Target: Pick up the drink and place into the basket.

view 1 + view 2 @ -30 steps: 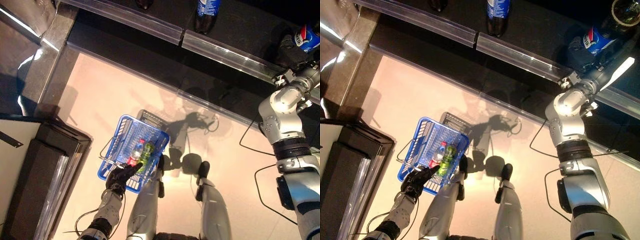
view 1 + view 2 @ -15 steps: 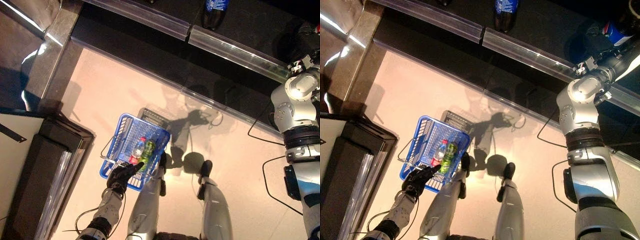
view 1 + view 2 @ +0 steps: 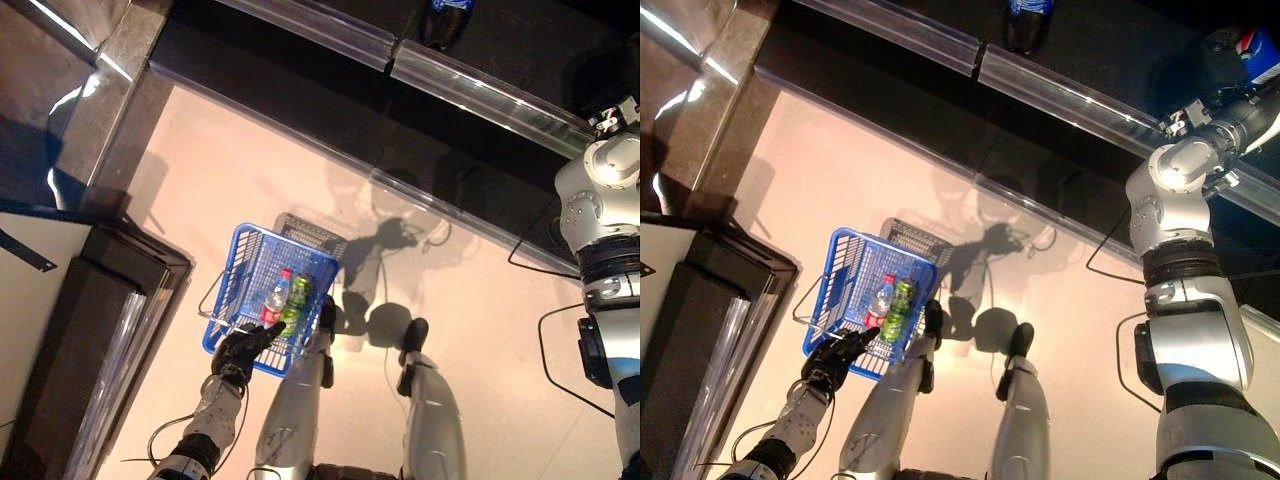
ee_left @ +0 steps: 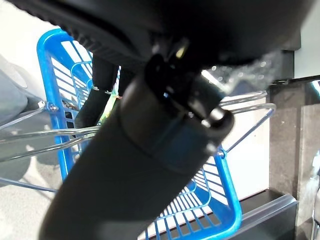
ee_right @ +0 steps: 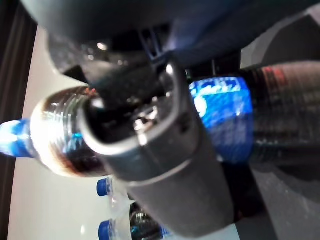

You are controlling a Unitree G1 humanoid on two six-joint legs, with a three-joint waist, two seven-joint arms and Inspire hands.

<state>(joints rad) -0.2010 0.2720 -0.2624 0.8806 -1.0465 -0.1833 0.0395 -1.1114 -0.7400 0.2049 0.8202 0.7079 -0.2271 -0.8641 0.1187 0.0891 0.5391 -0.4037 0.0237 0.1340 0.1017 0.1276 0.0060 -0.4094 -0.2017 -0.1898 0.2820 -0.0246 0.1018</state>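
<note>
A dark cola bottle with a blue label stands on the black shelf at the upper right, also seen as the bottle in the right eye view. My right hand is closing on it, the thumb lying across its body. Low on the left, the blue wire basket hangs above the floor. My left hand is shut on its wire handles. Inside the basket lie a clear red-labelled bottle and a green bottle.
The black shelf has a clear plastic front rail, and another blue-labelled bottle stands on it further left. More blue-capped bottles show past my right hand. A dark cabinet stands to the left of the basket.
The whole view has shifted. My right arm has swung further right along the shelf, the cola bottle with it. The left hand and the basket hold as before.
</note>
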